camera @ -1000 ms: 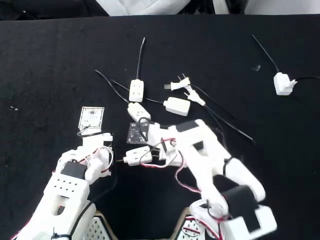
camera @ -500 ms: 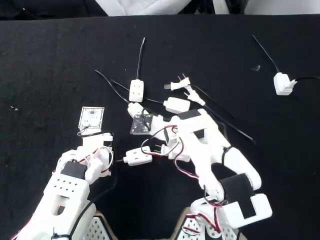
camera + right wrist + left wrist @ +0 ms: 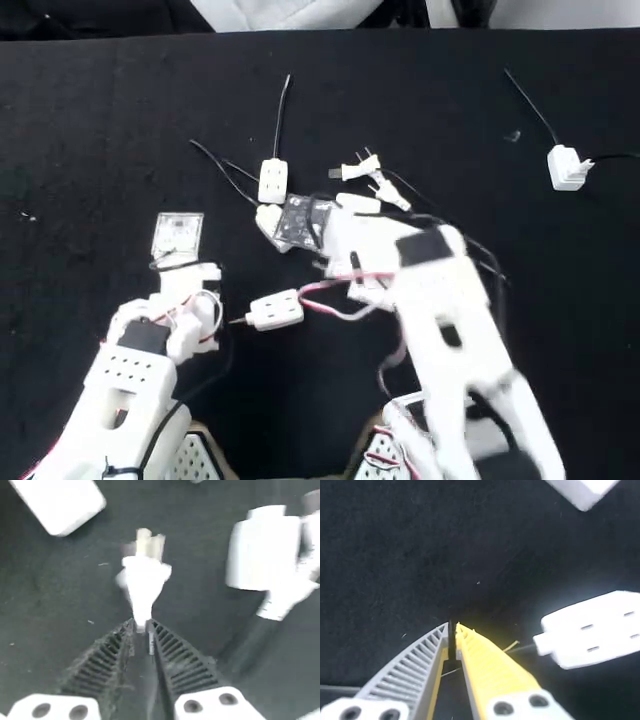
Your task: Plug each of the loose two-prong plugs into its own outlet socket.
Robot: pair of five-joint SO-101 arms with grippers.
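- My right arm (image 3: pixel 450 310): extended from the lower right of the high view up to its centre.
- My right jaws: narrow, clamped on the tail of a white two-prong plug (image 3: pixel 144 575), prongs pointing away from me.
- My left arm (image 3: pixel 130 370): folded at lower left.
- My left jaws: closed to a slit, low over the counter (image 3: pixel 80 120).
- Room: open black counter to the left and top.
- Outlet socket (image 3: pixel 275 310): white, flat, lower centre, near my left jaws.

Table (image 3: pixel 100 120): black cloth. Sockets (image 3: pixel 273 181): white. Plug (image 3: pixel 143 582): white. Cords (image 3: pixel 281 115): black. Left gripper (image 3: pixel 452 626): grey and yellow, ribbed. Right gripper (image 3: pixel 143 625): black, ribbed. Arms (image 3: pixel 130 385): white.
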